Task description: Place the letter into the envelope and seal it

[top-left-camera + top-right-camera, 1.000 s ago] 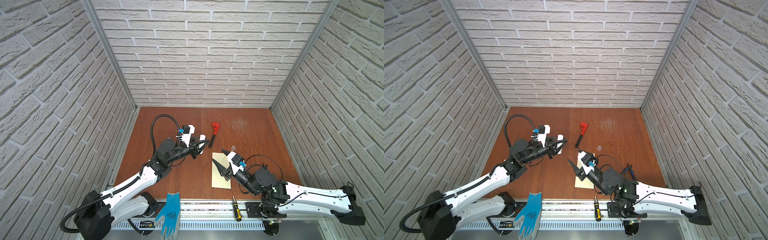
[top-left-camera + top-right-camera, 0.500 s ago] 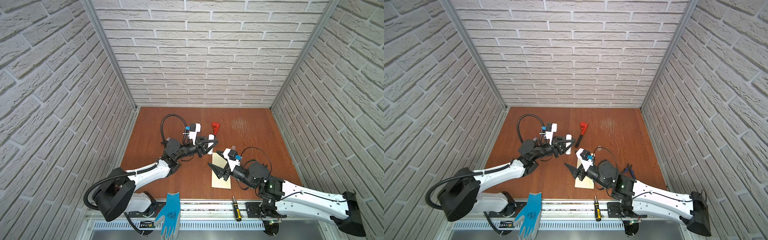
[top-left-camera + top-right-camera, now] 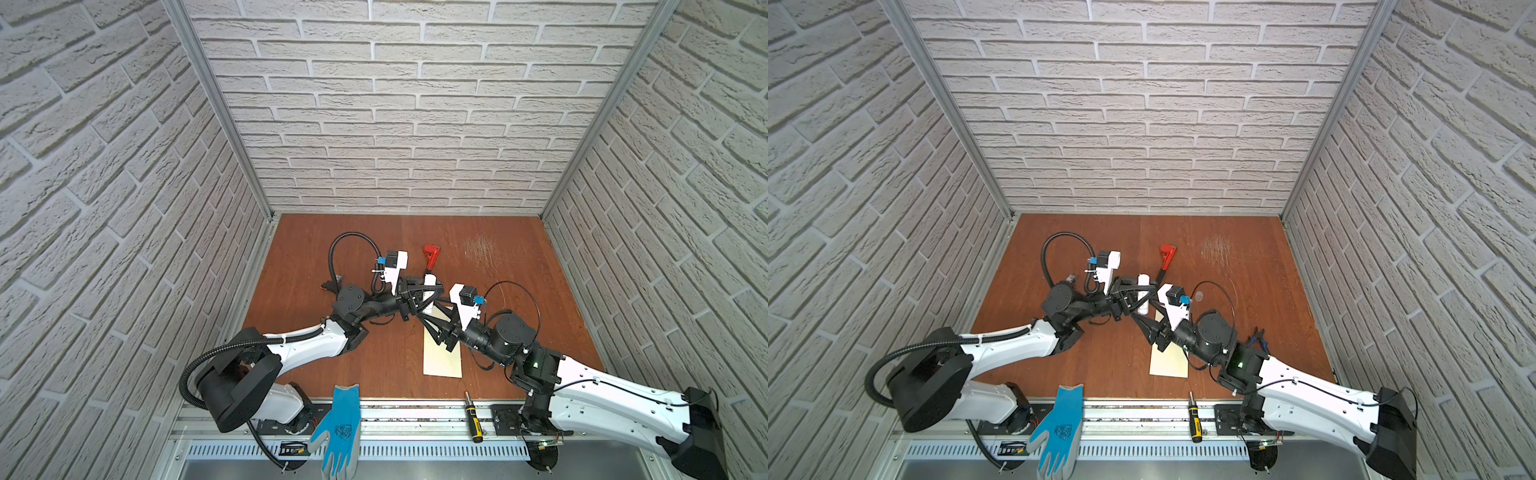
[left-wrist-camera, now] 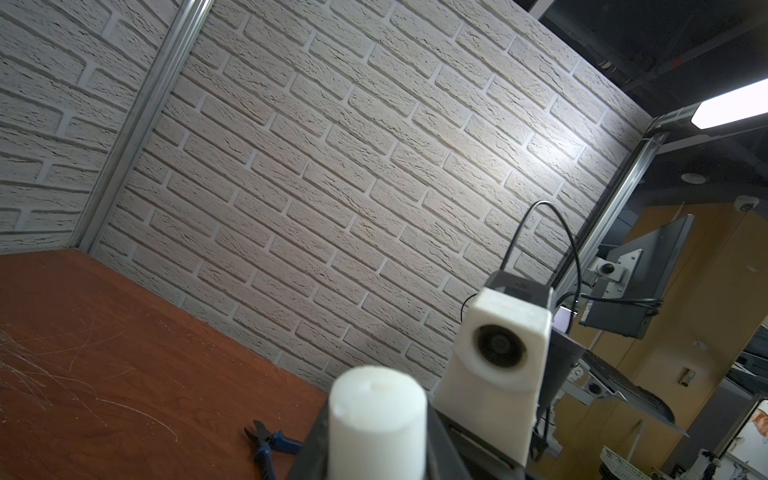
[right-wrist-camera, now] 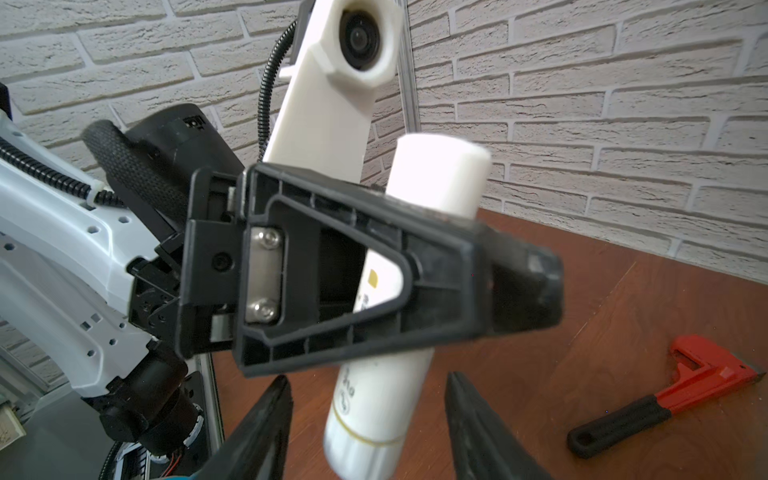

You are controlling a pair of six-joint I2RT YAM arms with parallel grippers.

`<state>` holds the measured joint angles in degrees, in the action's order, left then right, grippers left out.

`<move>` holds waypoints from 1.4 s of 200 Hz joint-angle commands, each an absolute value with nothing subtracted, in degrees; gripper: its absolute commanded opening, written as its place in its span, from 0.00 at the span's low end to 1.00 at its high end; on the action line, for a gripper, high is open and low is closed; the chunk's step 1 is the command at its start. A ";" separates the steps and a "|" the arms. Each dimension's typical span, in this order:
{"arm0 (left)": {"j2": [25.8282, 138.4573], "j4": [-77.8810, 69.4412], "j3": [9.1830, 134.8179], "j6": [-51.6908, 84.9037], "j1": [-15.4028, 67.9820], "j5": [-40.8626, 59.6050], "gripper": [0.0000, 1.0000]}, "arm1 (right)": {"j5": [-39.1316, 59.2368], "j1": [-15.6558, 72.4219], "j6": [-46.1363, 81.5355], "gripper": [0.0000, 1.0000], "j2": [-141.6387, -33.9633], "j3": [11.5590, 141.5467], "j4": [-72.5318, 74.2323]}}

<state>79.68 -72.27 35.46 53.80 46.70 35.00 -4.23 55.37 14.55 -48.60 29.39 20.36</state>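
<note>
The cream envelope (image 3: pixel 443 362) (image 3: pixel 1169 362) lies flat near the table's front, partly under my right arm. No letter shows in any view. My left gripper (image 3: pixel 430 293) (image 3: pixel 1142 296) (image 4: pixel 376 457) is shut on a white glue stick (image 3: pixel 429 277) (image 3: pixel 1144 281) (image 4: pixel 378 415) (image 5: pixel 376 411), held in the air above the envelope's far end. My right gripper (image 3: pixel 428 314) (image 3: pixel 1143 321) (image 5: pixel 368 384) is open, its fingers either side of the stick's lower end with a gap on both sides.
A red-headed, black-handled tool (image 3: pixel 430 257) (image 5: pixel 673 395) lies behind the grippers. Blue pliers (image 3: pixel 1260 336) (image 4: pixel 270 444) lie at the right. A blue glove (image 3: pixel 338 428) and a screwdriver (image 3: pixel 473 417) rest on the front rail. Brick walls close three sides.
My left arm has carried the glue stick rightward to the table's middle. My right gripper has come up and back off the envelope, and its fingers now flank the stick's lower end.
</note>
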 commanded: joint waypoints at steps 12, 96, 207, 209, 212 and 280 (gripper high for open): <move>80.03 -79.89 36.19 54.62 47.20 36.21 0.00 | -1.68 54.21 16.99 0.49 -49.57 29.27 25.83; 78.04 -72.20 35.61 52.51 47.24 38.54 0.12 | -1.93 53.03 17.14 0.16 -45.88 29.06 23.20; 72.30 -60.53 36.99 47.37 47.59 39.52 0.53 | -0.86 52.83 15.20 0.14 -41.68 30.75 10.67; 72.35 -60.53 37.11 47.33 47.63 39.59 0.53 | -0.81 52.83 15.20 0.14 -41.77 30.80 10.51; 72.41 -60.49 37.25 47.29 47.70 39.75 0.53 | -0.79 52.84 15.16 0.14 -41.82 30.89 10.38; 73.39 -53.06 39.44 44.89 48.47 40.83 0.39 | 0.08 52.84 14.79 0.14 -41.97 31.64 8.56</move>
<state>73.23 -54.46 37.41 47.05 47.97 39.27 -0.32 53.19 15.64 -42.26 29.91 8.12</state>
